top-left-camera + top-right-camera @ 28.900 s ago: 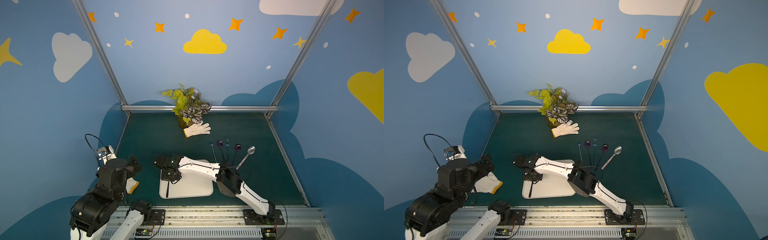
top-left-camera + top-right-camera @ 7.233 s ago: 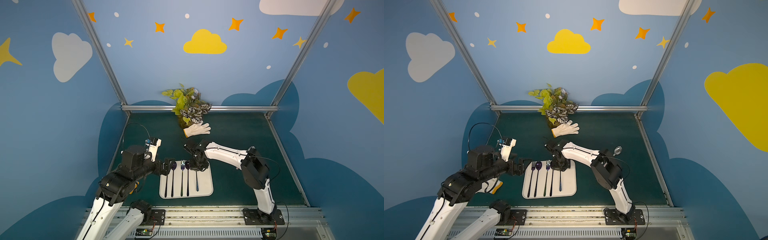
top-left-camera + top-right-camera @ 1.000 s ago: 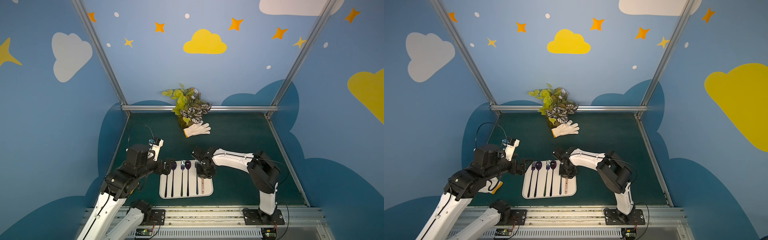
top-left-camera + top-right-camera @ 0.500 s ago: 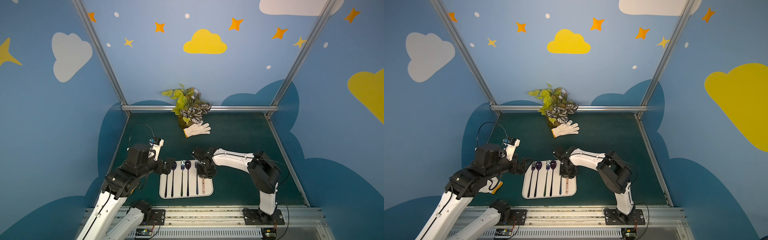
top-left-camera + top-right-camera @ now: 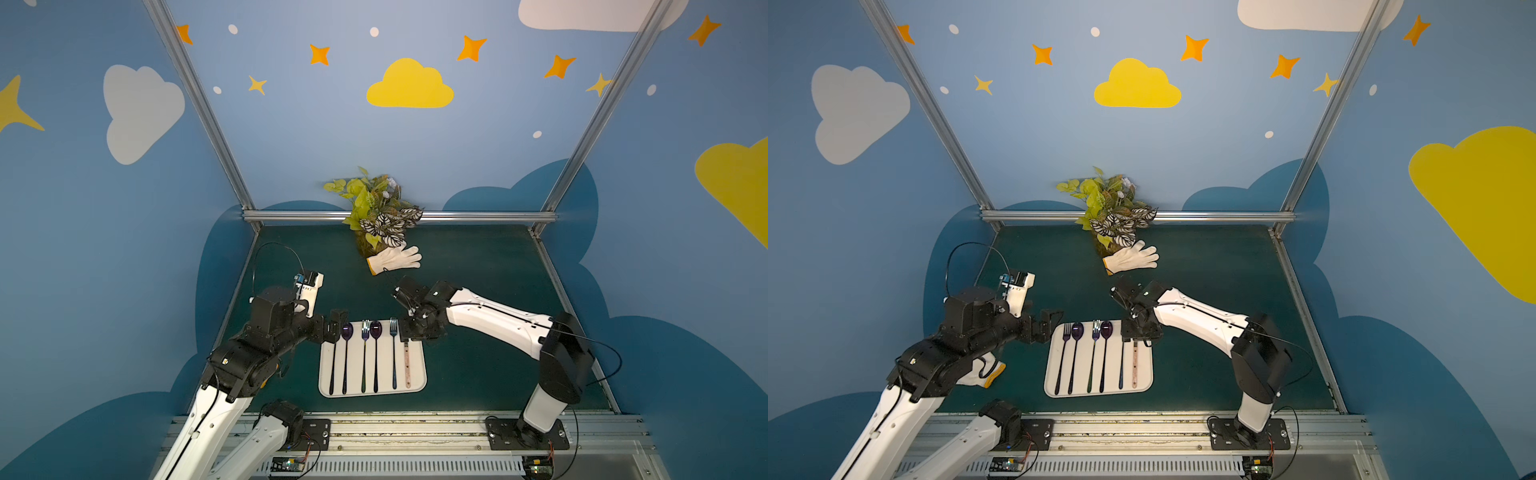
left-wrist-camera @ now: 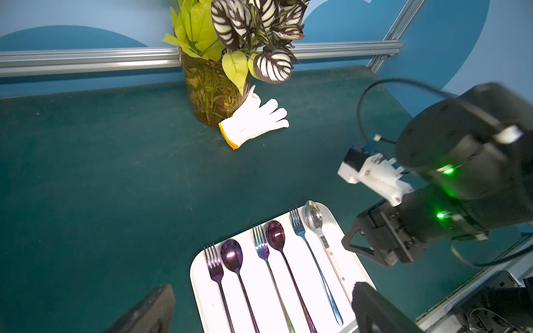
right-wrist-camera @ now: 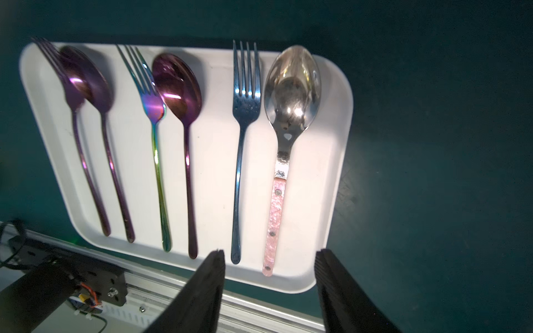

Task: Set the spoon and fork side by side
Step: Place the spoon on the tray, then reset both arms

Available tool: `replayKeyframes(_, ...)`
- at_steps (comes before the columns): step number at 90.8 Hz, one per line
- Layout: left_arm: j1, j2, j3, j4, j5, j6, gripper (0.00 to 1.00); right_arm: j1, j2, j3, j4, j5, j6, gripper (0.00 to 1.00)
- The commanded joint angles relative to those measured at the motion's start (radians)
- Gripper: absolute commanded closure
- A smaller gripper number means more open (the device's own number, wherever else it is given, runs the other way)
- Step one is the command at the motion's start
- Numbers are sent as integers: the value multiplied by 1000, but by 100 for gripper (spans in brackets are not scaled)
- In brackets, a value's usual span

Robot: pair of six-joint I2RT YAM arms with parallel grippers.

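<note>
Silver pink-handled spoon (image 7: 291, 86) lies just beside the blue metal fork (image 7: 245, 95) on the white rectangular tray (image 7: 331, 201). Right fingers (image 7: 207, 288), apart and empty, hover low above; a sideways exit could clip the handle, skewing the pair.

From the tray (image 5: 418, 374), the mat (image 5: 478, 374) lies open at 3 o'clock. The glove (image 5: 395, 258) and plant (image 5: 380, 216) block 12. The left gripper (image 5: 337, 326) crowds 9, and the right gripper (image 5: 411, 334) hangs over the 1 o'clock corner.
</note>
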Motion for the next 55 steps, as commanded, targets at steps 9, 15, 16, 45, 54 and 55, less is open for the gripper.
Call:
replayKeyframes(9, -1, 81, 26, 68, -53, 79, 0, -169, -260, 15, -80, 120, -182, 16)
replayKeyframes(15, 2, 117, 26, 106, -97, 103, 0, -243, -351, -4, -58, 211, -238, 6)
replayKeyframes(16, 2, 123, 24, 115, -106, 105, 0, -255, -367, -10, -45, 226, -253, 5)
replayKeyframes(45, 259, 322, -251, 582, -117, 126, 0, -850, -768, -648, 915, 101, -640, 2)
replayKeyframes(54, 313, 365, -417, 840, -100, 129, 0, -933, -717, -800, 1062, 81, -634, 2)
replayKeyframes(55, 316, 372, -435, 874, -100, 132, 0, -935, -708, -809, 1071, 79, -643, 2)
